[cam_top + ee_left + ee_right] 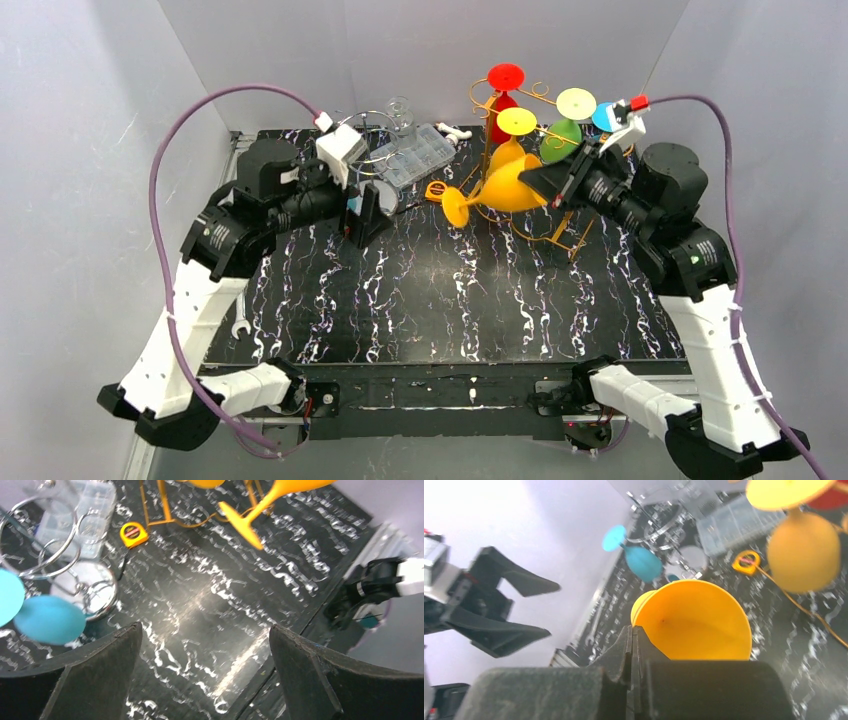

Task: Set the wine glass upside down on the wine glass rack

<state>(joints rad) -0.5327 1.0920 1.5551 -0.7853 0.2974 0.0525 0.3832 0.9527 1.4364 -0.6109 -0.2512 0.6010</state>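
Right wrist view: the right fingers (624, 650) are pressed together on the near edge of the rim of the orange plastic wine glass (696, 622). It looks like a thin nip on the bowl wall alone.

In the top external view the glass lies tilted on its side just beside the gold wire wine glass rack (161, 502), foot pointing away from the arm. I cannot tell whether it rests on the black marbled worktop (420, 300).

Risks, as judged:
- The stem and foot overhang the nip, so turning the glass over may make it pivot or slip out.
- The rack already carries a red glass (503, 100) and a yellow glass (517, 122), and a swung foot could strike them.
- The light wire frame may shift under a push.

The left fingers (100, 670) stand wide, well apart, steadying nothing.
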